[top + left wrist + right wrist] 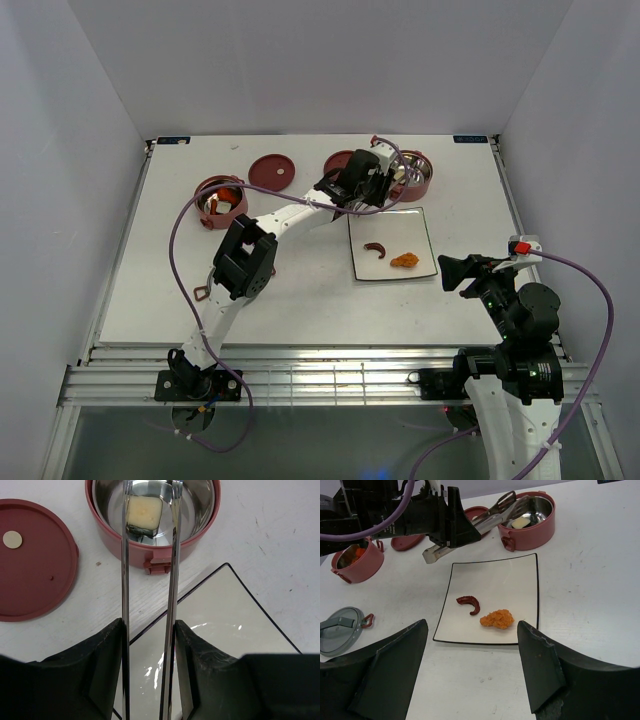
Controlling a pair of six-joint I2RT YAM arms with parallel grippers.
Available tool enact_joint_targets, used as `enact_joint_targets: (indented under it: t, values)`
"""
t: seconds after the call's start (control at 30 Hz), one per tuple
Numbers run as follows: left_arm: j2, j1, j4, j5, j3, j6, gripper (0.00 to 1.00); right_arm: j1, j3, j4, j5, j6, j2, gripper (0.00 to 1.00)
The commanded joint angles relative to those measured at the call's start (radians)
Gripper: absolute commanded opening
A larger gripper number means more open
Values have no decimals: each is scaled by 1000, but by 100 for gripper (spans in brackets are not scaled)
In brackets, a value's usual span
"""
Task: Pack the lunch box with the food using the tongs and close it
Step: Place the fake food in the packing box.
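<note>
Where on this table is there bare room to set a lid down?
Bare table lies between the plate and the near edge, and right of the plate. Crowded at the back: left bowl, lid, and right bowl with the left gripper's tongs over it.

Readable markings: none.
A blue label (172,140) is sitting at 11 o'clock on the table (300,310), a second blue label (470,139) at 1 o'clock; their print is showing too small to read.

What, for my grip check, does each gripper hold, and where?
Left gripper holds the tongs across both arms, near the joined end; right gripper holds nothing.
</note>
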Motion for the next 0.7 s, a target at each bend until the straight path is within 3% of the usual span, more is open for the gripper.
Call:
enact_joint_targets:
  t: [0.0, 0.4, 0.67]
  values:
    - [-54, 0, 33, 2, -8, 13, 54, -1, 15, 14, 12, -22, -3, 78]
    - [-244, -77, -28, -113, -53, 49, 54, -1, 18, 15, 4, -22, 5, 78]
    - [-492, -150, -44, -22, -352, 50, 53, -1, 12, 18, -10, -20, 0, 78]
